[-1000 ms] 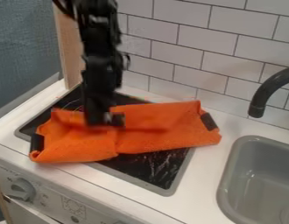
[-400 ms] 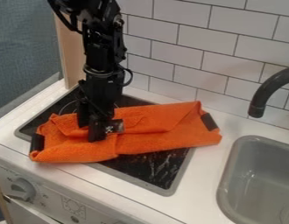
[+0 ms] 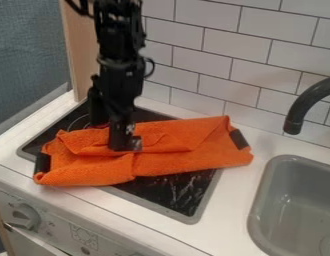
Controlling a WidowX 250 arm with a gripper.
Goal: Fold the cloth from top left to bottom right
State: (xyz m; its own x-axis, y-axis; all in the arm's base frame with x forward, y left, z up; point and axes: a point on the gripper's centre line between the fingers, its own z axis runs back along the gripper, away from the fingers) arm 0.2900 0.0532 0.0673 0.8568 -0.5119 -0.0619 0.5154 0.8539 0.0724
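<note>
One black two-finger gripper (image 3: 109,136) is hanging in the camera view over the left half of the orange cloth (image 3: 188,156), its arm coming down from the top edge. Its two fingers are standing apart, the gap wide, and they are holding nothing between them. One fingertip is overlapping the cloth in the view; whether it is touching the fabric, I cannot tell.

The cloth is lying in a long folded band across the black cooktop (image 3: 171,192), its right end reaching over onto the white countertop (image 3: 238,182). A folded layer is running along its upper part, and creases are gathering near the middle. Black patches are showing at both ends, one on the left (image 3: 43,163) and one on the right (image 3: 239,139).

To the right, a gray sink basin (image 3: 298,210) is sitting in the countertop, with a black curved faucet (image 3: 301,110) reaching in above it. White wall tiles (image 3: 208,65) are rising behind. Below the cooktop's left side, a control knob (image 3: 24,216) is sticking out from the front panel.
</note>
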